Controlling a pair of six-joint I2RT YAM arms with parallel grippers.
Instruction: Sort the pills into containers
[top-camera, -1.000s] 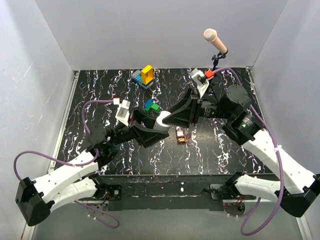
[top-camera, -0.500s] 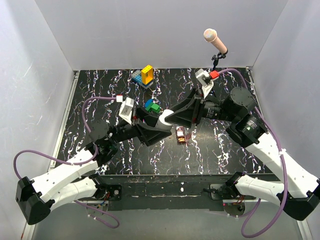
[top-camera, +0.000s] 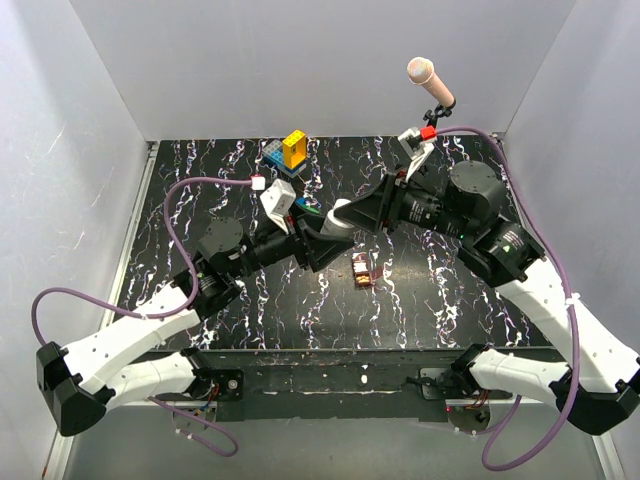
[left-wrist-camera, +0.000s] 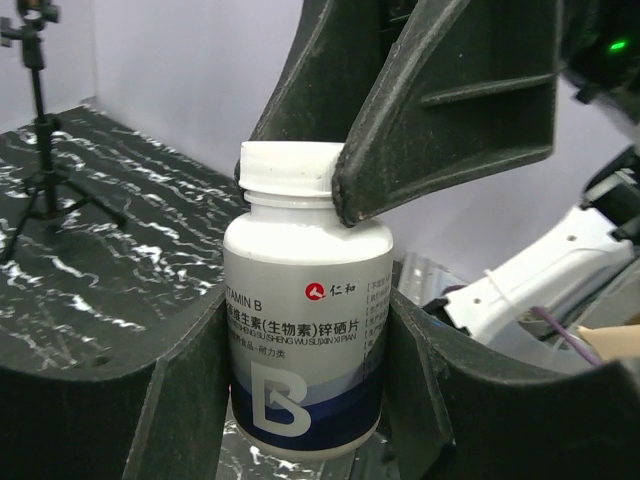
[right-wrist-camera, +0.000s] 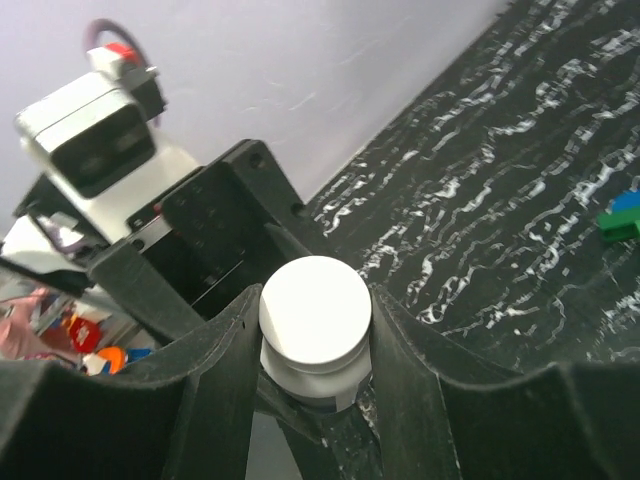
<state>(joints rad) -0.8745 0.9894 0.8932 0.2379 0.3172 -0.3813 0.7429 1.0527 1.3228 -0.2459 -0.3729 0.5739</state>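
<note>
White plastic pill bottle (left-wrist-camera: 305, 330) clamped by left hand (left-wrist-camera: 305, 400), right hand (right-wrist-camera: 315, 350) grasping its round cap (right-wrist-camera: 315, 308): opening step; next, likely a twist.

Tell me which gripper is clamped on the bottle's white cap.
The right gripper: its jaws close on the white cap, while the left gripper holds the same bottle lower down, by its labelled body.

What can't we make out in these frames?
- Pills: none visible in any view; the bottle is opaque, its cap on.
- Pill box: top view, too small to read compartments.
- Bottle in top view: mostly covered by left end effector and right end effector.
- Green block: right wrist view, cut by the right edge.
</note>
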